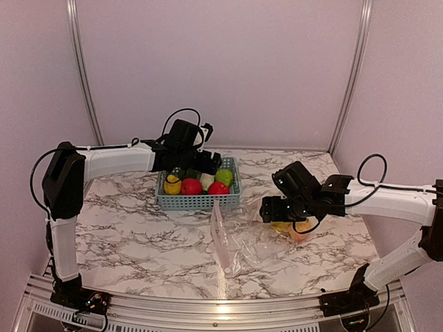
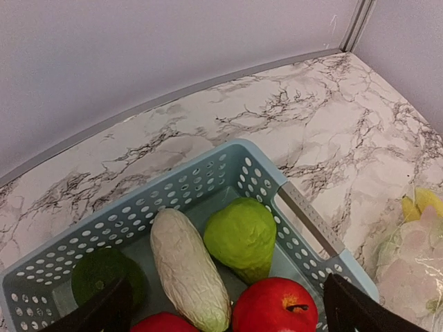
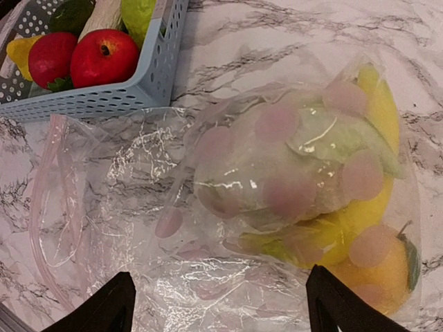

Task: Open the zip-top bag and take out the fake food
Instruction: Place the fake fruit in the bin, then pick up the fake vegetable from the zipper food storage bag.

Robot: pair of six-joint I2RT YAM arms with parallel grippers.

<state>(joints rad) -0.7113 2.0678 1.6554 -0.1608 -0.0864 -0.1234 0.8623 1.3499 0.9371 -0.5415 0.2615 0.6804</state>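
Right end effector (image 3: 220,277) hangs spread, empty, right above the zip-top bag (image 3: 138,173), fake food (image 3: 297,180) bunched opposite the zipper (image 3: 47,200). Left end effector (image 2: 223,287), spread too, is over the basket (image 2: 208,173).

No text, label, brand, number or sign can be read anywhere.

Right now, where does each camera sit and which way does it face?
Top external: high behind the bases, facing down at the marble table; left arm, right arm show.
Left wrist: over the blue basket, angled down into it; open jaws at bottom.
Right wrist: above the zip-top bag, facing down; open jaws at bottom.
Shared: both wrists see the red apple.
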